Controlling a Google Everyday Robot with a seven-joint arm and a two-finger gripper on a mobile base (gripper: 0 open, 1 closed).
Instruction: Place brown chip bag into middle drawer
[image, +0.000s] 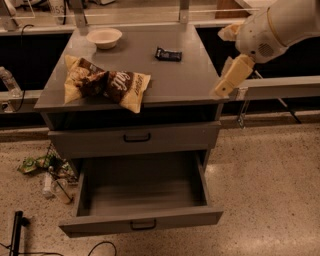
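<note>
The brown chip bag (106, 83) lies crinkled on the grey cabinet top (185, 75), near its front left. The middle drawer (142, 220) is pulled out below, and nothing shows inside it. My gripper (232, 74) hangs from the white arm at the cabinet top's right front corner. It is well to the right of the bag and holds nothing.
A small black wrapped bar (168, 54) and a white bowl (104, 37) sit at the back of the cabinet top. The handled front above the open drawer (136, 138) is closed. Bottles and wrappers (47, 172) litter the floor to the left, with a cable (100, 247) in front.
</note>
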